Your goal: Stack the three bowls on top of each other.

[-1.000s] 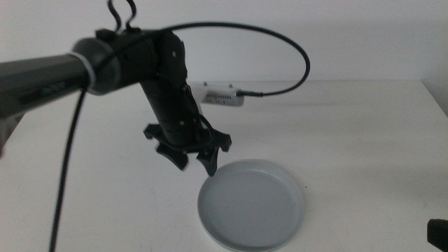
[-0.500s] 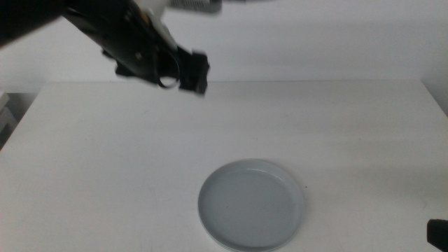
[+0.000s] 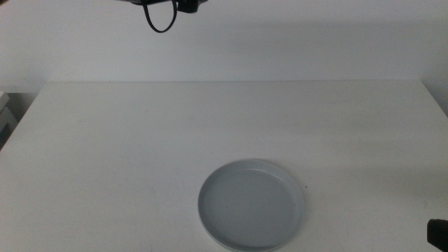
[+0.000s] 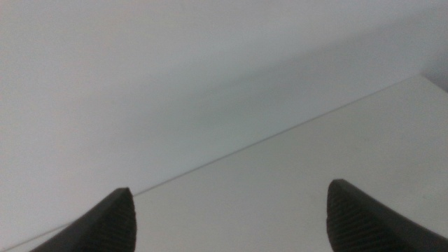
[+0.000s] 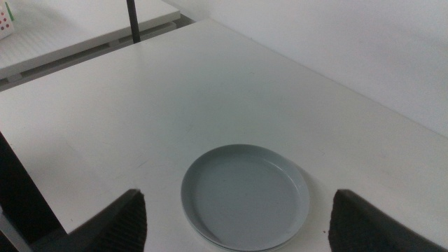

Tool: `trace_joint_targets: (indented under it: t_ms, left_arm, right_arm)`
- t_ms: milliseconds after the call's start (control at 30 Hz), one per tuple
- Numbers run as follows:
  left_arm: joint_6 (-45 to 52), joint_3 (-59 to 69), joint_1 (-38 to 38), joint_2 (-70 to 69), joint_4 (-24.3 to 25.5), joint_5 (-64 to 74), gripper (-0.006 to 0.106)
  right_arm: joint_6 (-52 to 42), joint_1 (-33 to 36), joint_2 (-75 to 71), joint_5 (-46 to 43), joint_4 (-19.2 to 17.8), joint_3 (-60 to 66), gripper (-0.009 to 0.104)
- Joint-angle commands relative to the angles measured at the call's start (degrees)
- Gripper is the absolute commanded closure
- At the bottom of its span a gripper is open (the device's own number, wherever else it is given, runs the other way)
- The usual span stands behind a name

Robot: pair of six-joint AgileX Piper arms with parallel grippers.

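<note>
Right wrist view shows the right gripper (image 5: pixel 234 234) with its fingers spread wide and holding nothing, hanging above the near side of the counter (image 5: pixel 105 119), and the only bowl in sight (image 5: pixel 245 196), pale grey and empty, lies flat between and just beyond them, not touched. For the next grasp I judge it best to descend straight and pinch the low rim. Far off, the left gripper (image 4: pixel 231 217) is raised high toward the wall, fingers also released.

obstacle: grey bowl (image 3: pixel 251 204) lower centre of frame | free: surface (image 3: pixel 140 140) bare left, right and toward the back wall
</note>
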Motion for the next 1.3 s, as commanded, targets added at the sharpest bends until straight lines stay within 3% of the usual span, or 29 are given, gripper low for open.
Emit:
trace_joint_targets:
  t_ms: [0,400,500,700,800,867,900,933,1033,1133,1267]
  left_arm:
    - [-0.46,-1.36,0.66,-2.99,0.21,-4.89,0.012]
    - [-0.46,-0.36,3.39,-5.76,0.35,-6.41,0.012]
    - [-0.46,3.02,3.39,-7.99,0.65,-8.46,0.012]
    - [-0.46,13.04,3.39,-14.81,0.65,-8.84,0.012]
    - [-0.46,18.43,3.64,-19.2,0.65,-8.84,0.012]
    - [-0.46,21.32,5.21,-21.88,0.65,-8.84,0.012]
    - [-0.46,22.92,6.52,-23.4,0.65,-8.84,0.012]
    - [-0.46,24.18,7.79,-24.66,0.65,-8.84,0.012]
    - [-0.46,29.25,13.23,-29.74,0.65,-8.89,0.012]
    - [-0.46,35.18,17.74,-35.31,0.65,-10.66,0.012]
    - [-0.46,44.86,19.84,-44.23,0.11,-14.46,0.012]
  right_arm:
    - [-0.71,0.15,0.59,-3.95,0.88,-1.29,0.027]
    - [-0.71,0.15,0.59,-4.02,-0.29,-1.29,0.027]
    - [-0.71,0.15,0.53,-4.66,-2.53,-0.54,0.027]
    - [-0.71,0.15,0.45,-5.44,-3.32,3.75,0.027]
    - [-0.71,0.03,0.54,-9.79,-11.31,5.3,0.027]
    - [-0.71,-0.89,0.54,-18.43,-17.89,6.13,0.027]
    - [-0.71,-1.87,0.54,-22.44,-18.88,6.53,0.027]
    - [-0.71,-3.1,0.65,-27.22,-18.21,6.78,0.027]
    - [-0.71,-7.94,1.95,-37.11,-11.56,7.52,0.027]
    - [-0.71,-14.09,3.45,-41.02,-5.94,9.59,0.027]
    - [-0.71,-20.65,-0.05,-41.03,-5.96,15.6,0.027]
